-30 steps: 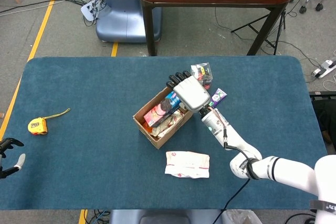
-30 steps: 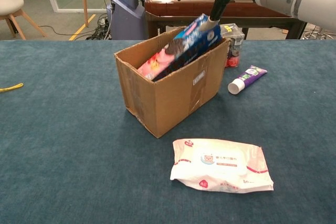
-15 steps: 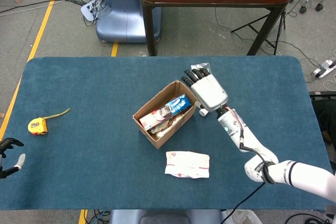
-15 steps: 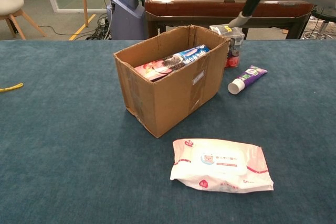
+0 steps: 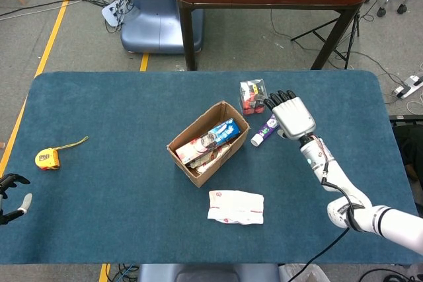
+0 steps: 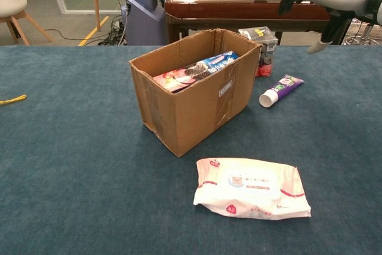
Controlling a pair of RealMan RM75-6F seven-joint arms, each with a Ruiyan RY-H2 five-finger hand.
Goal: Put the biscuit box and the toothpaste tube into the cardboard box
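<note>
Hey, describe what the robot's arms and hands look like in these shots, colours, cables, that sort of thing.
The right hand has a pale silver-grey back plate with black fingers, only the thumb tipped in light grey. Its arm is glossy white, in rounded segments with a dark ring at the joint, and a thin black cable runs along the forearm. The left hand shows only as black fingers with one pale tip at the frame edge.

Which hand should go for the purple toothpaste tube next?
Right. The right hand hangs open just beside the purple toothpaste tube, which lies on the table right of the brown cardboard box. The left hand sits at the table's far left edge.
</note>
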